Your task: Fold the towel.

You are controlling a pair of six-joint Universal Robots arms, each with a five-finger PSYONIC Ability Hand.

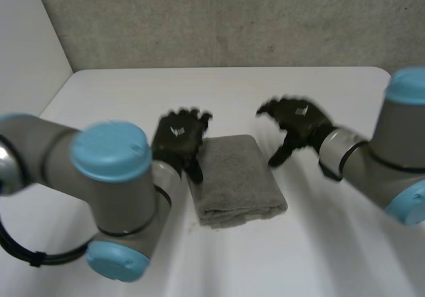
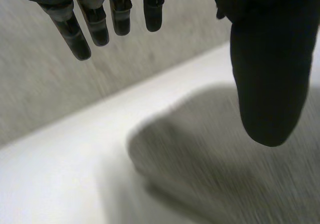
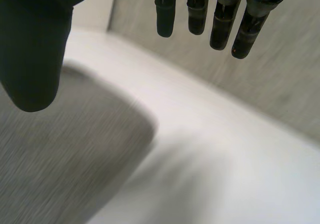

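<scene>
The towel (image 1: 238, 181) lies folded thick on the tabletop (image 1: 319, 244). The left hand (image 1: 178, 137) hangs over its far left corner and the right hand (image 1: 299, 121) off its far right, both released and empty. Another fold would likely want both corners pinched evenly.

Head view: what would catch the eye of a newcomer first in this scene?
First, the grey towel, already folded into a thick rectangle, lying in the middle of the white table. Then the two black hands flanking it, both open and holding nothing: the left hand at the towel's far left corner, the right hand apart from it, off its far right corner.
</scene>
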